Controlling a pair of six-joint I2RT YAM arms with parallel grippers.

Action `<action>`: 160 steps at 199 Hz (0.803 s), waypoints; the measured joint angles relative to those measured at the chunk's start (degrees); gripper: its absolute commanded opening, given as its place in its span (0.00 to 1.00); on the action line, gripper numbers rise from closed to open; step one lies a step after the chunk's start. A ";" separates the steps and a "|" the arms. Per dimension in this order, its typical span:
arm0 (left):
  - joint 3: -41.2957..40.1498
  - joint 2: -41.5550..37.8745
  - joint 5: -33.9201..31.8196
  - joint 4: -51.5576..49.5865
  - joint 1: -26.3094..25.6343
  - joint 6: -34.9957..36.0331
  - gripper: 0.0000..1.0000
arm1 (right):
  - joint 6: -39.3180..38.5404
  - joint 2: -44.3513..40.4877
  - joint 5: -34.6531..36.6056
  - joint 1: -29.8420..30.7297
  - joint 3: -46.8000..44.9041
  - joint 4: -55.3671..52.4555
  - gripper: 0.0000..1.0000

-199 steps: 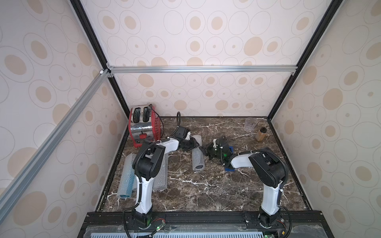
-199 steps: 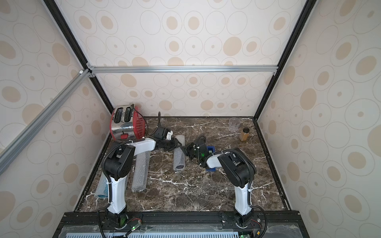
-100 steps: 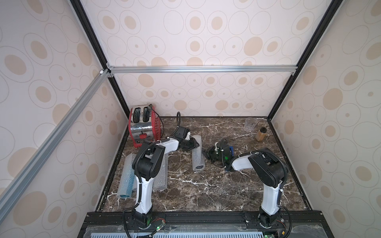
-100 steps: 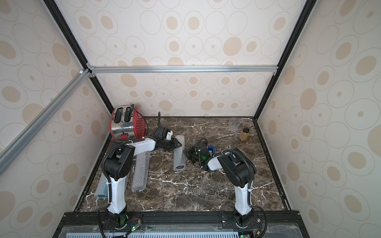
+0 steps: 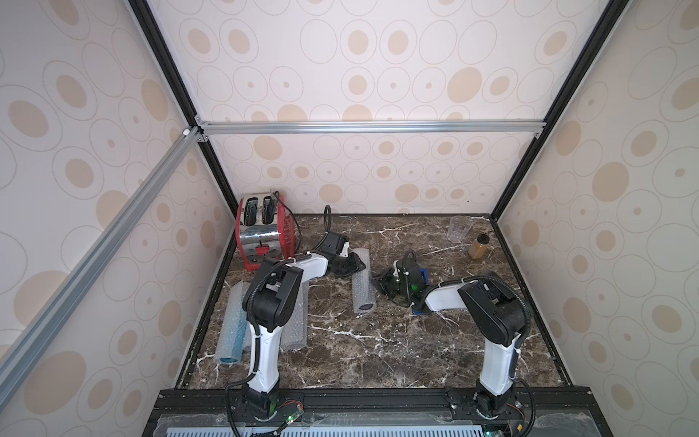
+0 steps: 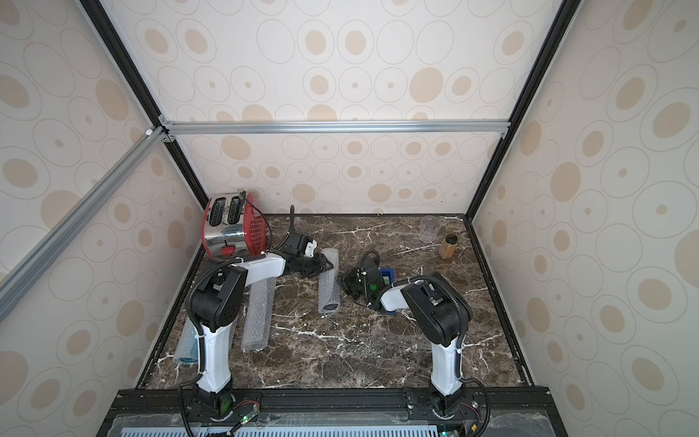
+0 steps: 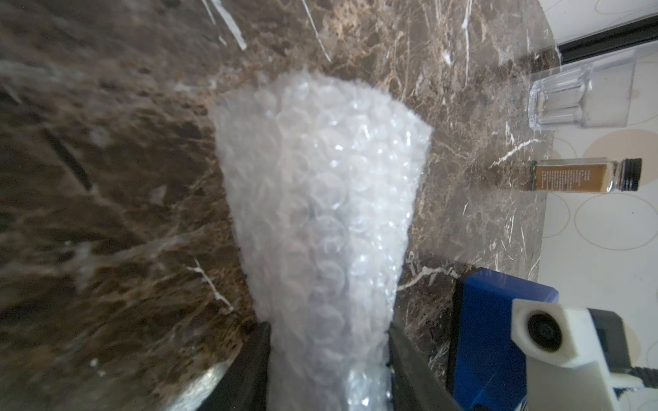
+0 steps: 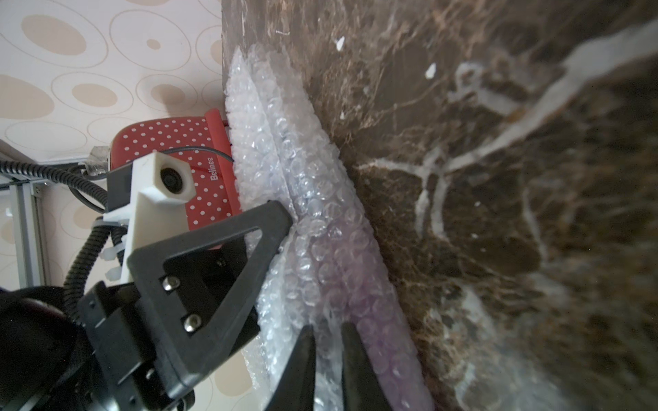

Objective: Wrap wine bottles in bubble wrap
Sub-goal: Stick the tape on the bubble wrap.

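A rolled tube of bubble wrap [image 5: 364, 282] [image 6: 328, 287] lies mid-table, and a purple wine bottle [image 8: 374, 302] shows through it. My left gripper [image 5: 354, 265] [image 7: 329, 359] is shut on the tube's far part, one finger on each side. My right gripper [image 5: 376, 282] [image 8: 327, 329] sits at the tube's right side with its jaws a narrow gap apart, and wrap shows through the gap. Two more wrapped tubes lie at the left: one with a blue bottle [image 5: 230, 335] by the wall and one [image 5: 295, 325] partly behind my left arm.
A red toaster [image 5: 263, 234] stands at the back left. A clear plastic cup [image 5: 459, 229] and an amber jar [image 5: 478, 246] stand at the back right. A blue box-like thing [image 5: 423, 274] [image 7: 491, 320] lies under my right wrist.
The right gripper's jaws have parted slightly and its wrist has shifted a little towards the front. The left gripper and the tube stay where they were.
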 measured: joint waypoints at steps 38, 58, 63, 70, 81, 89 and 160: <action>0.00 0.00 -0.02 0.00 0.00 0.09 0.49 | -0.26 -1.60 -0.24 0.00 -0.04 -1.92 0.23; 0.00 0.00 -0.02 0.00 0.00 0.09 0.49 | -0.46 -3.15 -0.39 -0.20 -0.59 -3.08 0.24; 0.00 0.00 -0.02 0.00 0.00 0.09 0.49 | -0.59 -3.56 -0.48 -0.28 -0.79 -3.39 0.25; 0.00 0.00 -0.02 0.00 0.00 0.11 0.49 | -0.70 -4.24 -0.68 -0.44 -1.16 -3.69 0.25; 0.00 0.00 -0.02 0.00 0.00 0.11 0.49 | -0.72 -5.31 -0.92 -0.81 -1.75 -4.33 0.26; 0.00 0.00 -0.02 0.00 0.02 0.11 0.49 | -0.81 -5.88 -1.11 -1.05 -1.97 -4.72 0.26; 0.00 -0.02 -0.13 -0.02 0.02 0.17 0.49 | -2.27 -6.75 -3.02 -2.58 -2.71 -6.88 0.14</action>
